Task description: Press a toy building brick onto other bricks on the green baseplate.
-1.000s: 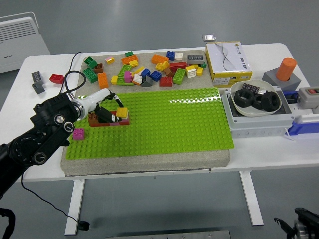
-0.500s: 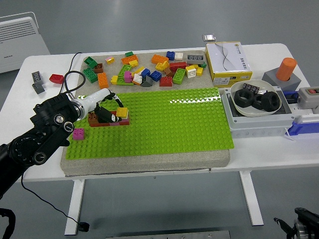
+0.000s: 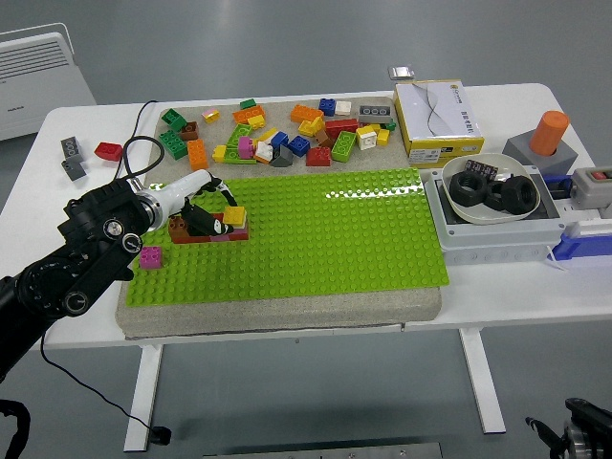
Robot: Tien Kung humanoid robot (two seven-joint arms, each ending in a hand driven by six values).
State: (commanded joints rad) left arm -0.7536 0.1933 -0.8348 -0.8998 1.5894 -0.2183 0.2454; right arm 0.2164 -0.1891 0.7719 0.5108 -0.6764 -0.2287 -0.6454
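The black left arm enters from the lower left corner and reaches up and to the right over the white table. Its white wrist section ends in the left hand, which rests low on the bright green studded baseplate. The dark fingers lie over a small row of red and brown bricks near the left edge of the baseplate. A yellow square brick sits on top of this row, touching the fingertips. Whether the fingers grip it or only press on it, I cannot tell, because the hand covers part of the row.

A small pink brick stands alone on the baseplate, near the forearm. A black cable loops behind the wrist.

Further back, a pile of loose coloured bricks lies on the grey mat. At the right, a white bowl with black rings stands near a yellow and white box.
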